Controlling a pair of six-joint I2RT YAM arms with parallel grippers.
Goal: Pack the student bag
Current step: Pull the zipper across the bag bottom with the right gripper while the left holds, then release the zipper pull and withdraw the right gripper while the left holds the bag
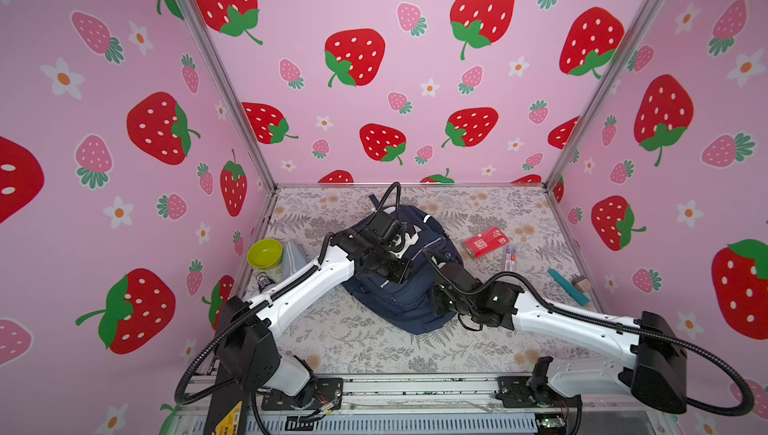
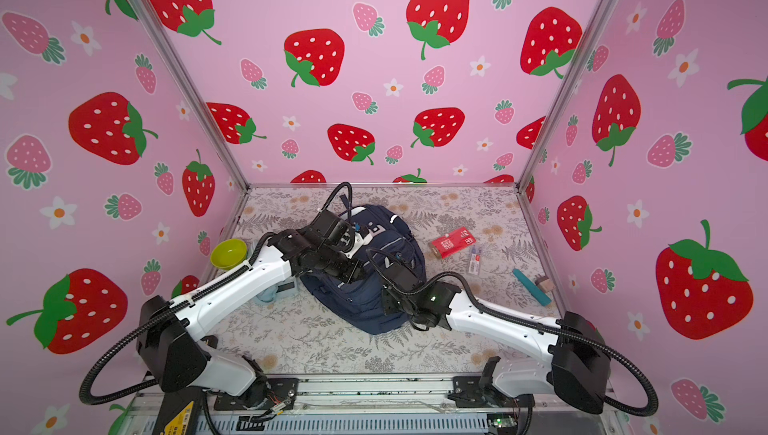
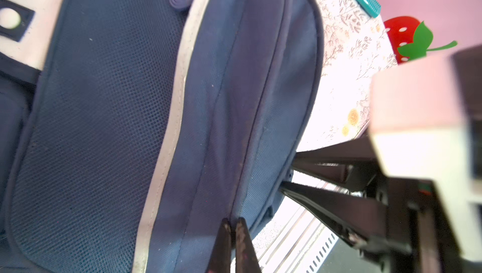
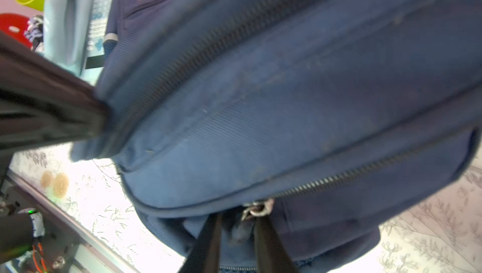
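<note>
Left jaws pinch student bag seam; right jaws straddle zip pull.

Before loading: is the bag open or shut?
Shut, as far as shown: the zips on the bag are meshed in the right wrist view; no top view shows an opening.

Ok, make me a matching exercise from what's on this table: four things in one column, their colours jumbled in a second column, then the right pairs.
Things:
1. bowl
2. student bag
3. flat packet
4. comb

Colours:
A. teal
B. red
C. yellow-green
D. navy blue

Pairs: 1-C, 2-D, 3-B, 4-A.
</note>
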